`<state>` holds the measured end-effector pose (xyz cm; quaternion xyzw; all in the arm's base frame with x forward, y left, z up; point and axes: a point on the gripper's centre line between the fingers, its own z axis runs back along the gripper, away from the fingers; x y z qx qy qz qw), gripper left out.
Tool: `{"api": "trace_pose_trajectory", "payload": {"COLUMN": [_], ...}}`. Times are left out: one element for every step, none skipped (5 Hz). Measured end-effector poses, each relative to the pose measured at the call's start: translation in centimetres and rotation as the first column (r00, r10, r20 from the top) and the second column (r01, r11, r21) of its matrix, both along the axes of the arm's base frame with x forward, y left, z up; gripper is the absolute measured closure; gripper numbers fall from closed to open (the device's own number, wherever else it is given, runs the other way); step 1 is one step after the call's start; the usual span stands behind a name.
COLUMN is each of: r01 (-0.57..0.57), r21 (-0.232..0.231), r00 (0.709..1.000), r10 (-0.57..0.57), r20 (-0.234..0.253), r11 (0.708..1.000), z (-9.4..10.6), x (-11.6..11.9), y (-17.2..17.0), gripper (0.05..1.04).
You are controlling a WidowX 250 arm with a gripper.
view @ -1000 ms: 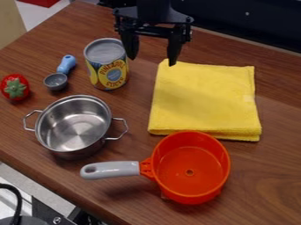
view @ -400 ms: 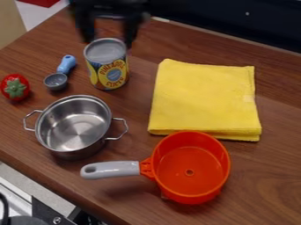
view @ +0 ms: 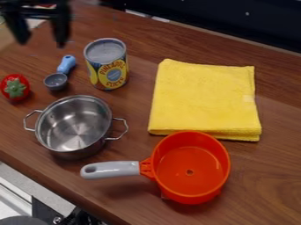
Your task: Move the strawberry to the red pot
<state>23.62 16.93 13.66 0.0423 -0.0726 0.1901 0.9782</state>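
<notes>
Hand [view: 42, 44] blurred, cut off above | spread wide, seemingly empty | strawberry [view: 15, 87] underside hidden

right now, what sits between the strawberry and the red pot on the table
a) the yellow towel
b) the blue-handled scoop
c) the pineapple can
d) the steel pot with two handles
d: the steel pot stands between the strawberry at the left and the red pot at the lower right.
</notes>
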Motion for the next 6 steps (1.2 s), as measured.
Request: {"api": "trace_pose_trajectory", "payload": {"r01": [-0.038,-0.104,-0.139,-0.178,-0.228,-0.290], "r21": [0.053,0.080,0.092,0.108,0.093,0.075], "r00": [0.999,0.994,0.989,0.982,0.972,0.954], "r10": [0.038,0.102,0.134,0.170,0.221,0.282], "r20": [0.000,0.029,0.055,0.079,0.081,0.101], "r11": [0.998,0.991,0.986,0.978,0.969,0.954], "z": [0.0,-1.4,-2.7,-3.5,-4.6,-5.3], "x": [-1.3,-1.3,-1.7,-2.3,-2.8,-3.0], "y": [2.4,4.6,6.2,7.5,7.8,7.6], "gripper": [0.086,0.086,0.085,0.085,0.086,0.086]}}
